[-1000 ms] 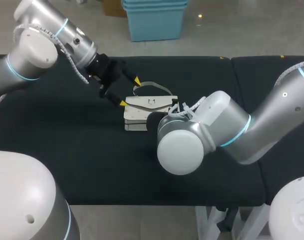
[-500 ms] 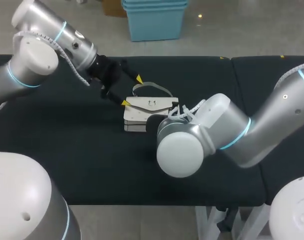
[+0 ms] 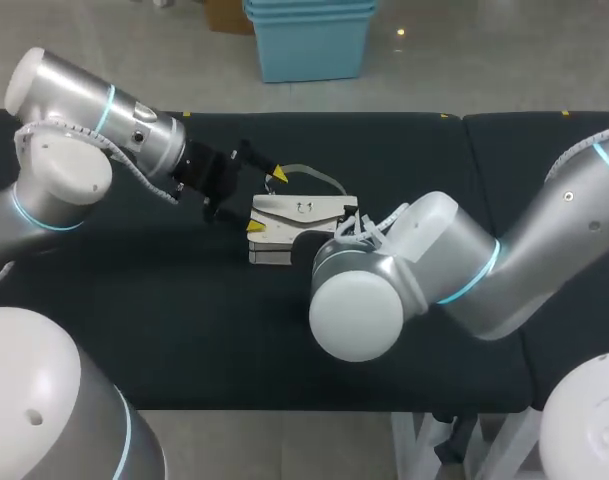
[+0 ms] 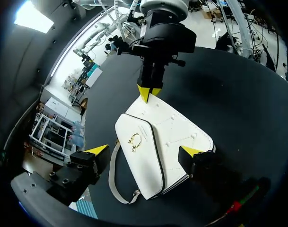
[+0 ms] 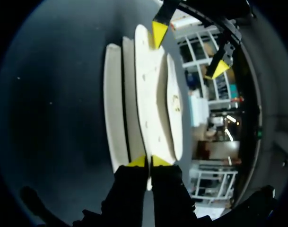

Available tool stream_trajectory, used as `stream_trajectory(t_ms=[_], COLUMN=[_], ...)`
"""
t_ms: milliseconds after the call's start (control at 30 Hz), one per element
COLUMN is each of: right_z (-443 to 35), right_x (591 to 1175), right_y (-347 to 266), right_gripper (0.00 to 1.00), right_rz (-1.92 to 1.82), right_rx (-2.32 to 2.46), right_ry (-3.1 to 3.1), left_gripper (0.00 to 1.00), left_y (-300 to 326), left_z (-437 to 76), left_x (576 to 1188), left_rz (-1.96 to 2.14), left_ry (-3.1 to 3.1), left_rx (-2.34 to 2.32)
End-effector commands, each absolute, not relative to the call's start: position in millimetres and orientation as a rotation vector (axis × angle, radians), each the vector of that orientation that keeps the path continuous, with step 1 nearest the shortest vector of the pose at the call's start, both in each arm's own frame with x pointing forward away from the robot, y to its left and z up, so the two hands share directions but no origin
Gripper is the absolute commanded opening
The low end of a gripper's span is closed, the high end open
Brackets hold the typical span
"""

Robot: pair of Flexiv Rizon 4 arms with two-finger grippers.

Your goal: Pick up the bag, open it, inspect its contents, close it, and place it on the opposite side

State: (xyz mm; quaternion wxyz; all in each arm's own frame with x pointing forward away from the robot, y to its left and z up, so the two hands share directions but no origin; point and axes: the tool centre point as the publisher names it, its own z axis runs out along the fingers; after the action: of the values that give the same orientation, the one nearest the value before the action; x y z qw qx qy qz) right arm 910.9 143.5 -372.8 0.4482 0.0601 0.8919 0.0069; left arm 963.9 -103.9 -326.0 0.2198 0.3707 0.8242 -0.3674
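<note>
Looks like the pick-up step, right gripper [image 5: 148,162] pinching the bag [image 4: 168,142] edge, left gripper [image 4: 144,150] spread open around it — next, left should close squarely

One bag [image 3: 299,215], two arms [image 3: 94,130] [image 3: 464,265], four yellow-tipped fingers [image 4: 97,150], one black table [image 3: 184,330]
</note>
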Motion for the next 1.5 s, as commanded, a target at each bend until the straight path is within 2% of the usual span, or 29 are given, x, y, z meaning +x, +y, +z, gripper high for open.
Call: stream_trajectory(t_ms=[33,200,400,500,533,600,633,667,1500], right_z=[-377.0,-377.0,-377.0,-377.0,-377.0,-377.0,-377.0,-377.0,-377.0], right_x=[909.1,909.1,909.1,909.1,909.1,909.1,909.1,909.1,909.1], right_y=[142.3,142.3,142.3,142.3,142.3,142.3,142.3,142.3,142.3], right_gripper=[0.0,0.0,0.0,0.0,0.0,0.0,0.0,0.0,0.0], right_rz=[0.023,0.023,0.023,0.023,0.023,0.023,0.023,0.023,0.023], right_rx=[0.141,0.141,0.141,0.141,0.141,0.141,0.141,0.141,0.141], right_ry=[2.103,2.103,2.103,2.103,2.103,2.103,2.103,2.103,2.103], left_gripper=[1.0,1.0,0.85,0.63,0.49,0.32,0.21,0.0,0.0], left_y=[-108.4,-113.7,-117.7,-120.2,-121.5,-123.4,-124.1,-124.6,-117.1], left_z=[-336.5,-344.2,-348.5,-350.3,-351.0,-351.4,-351.5,-351.4,-315.7], left_x=[967.5,973.8,975.9,978.1,979.0,981.3,982.4,983.7,1024.5], left_rz=[-1.015,-0.973,-0.928,-0.911,-0.908,-0.907,-0.901,-0.897,-1.264], left_ry=[2.257,2.226,2.176,2.163,2.164,2.163,2.164,2.164,2.66], left_rx=[1.02,1.037,1.037,1.033,1.033,1.022,1.008,0.998,0.534])
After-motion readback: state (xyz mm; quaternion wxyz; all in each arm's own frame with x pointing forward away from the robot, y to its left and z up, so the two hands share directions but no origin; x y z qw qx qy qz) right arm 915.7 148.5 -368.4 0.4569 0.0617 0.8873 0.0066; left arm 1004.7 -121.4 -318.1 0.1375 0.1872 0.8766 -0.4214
